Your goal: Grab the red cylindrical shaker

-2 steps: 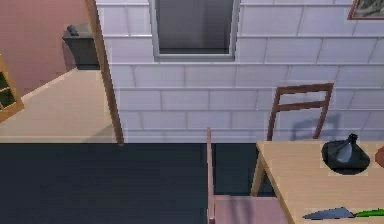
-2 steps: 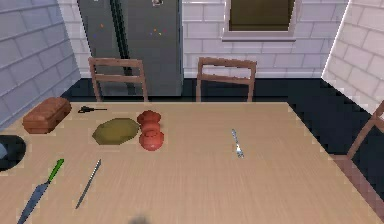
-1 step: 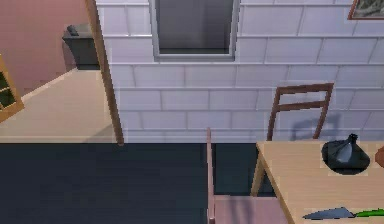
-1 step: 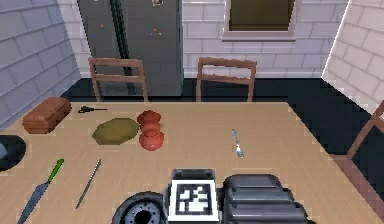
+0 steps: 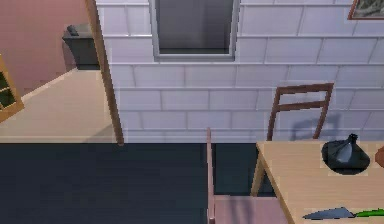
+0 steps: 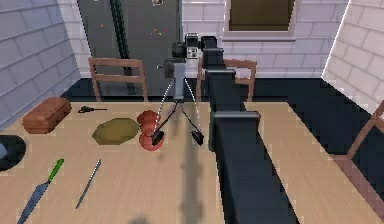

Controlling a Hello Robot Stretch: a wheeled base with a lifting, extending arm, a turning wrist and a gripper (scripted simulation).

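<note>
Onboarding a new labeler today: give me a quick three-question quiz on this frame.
1. True or false: in the arm side view, the red thing lies on the table to the right of the arm.
2. Which lies on that table? A) green-handled knife B) laptop C) football
3. Can you tell whether the gripper holds anything, and why?
Key: 1. False: it lies left of the arm. 2. A. 3. Cannot tell: the red thing lies on the table right at the gripper's far end.
</note>
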